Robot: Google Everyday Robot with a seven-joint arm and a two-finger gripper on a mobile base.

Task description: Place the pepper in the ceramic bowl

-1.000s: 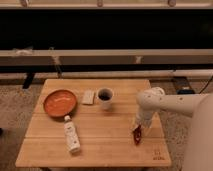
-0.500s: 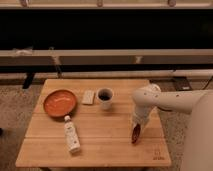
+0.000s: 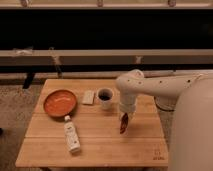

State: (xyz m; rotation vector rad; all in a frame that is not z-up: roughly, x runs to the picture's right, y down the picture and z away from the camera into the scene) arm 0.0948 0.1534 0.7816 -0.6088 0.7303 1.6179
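The pepper is small, slim and dark red, and hangs upright in my gripper over the right middle of the wooden table. The gripper points down from the white arm and is shut on the pepper. The ceramic bowl, a wide shallow orange-red dish, lies at the table's left side, well to the left of the gripper.
A small white mug with a dark inside stands between the bowl and the gripper. A pale flat block lies beside the mug. A white labelled bottle lies in front of the bowl. A dark bench runs behind the table.
The gripper has moved left and a little up with the pepper in it, away from the table's right edge and toward the mug. Nothing else has moved.
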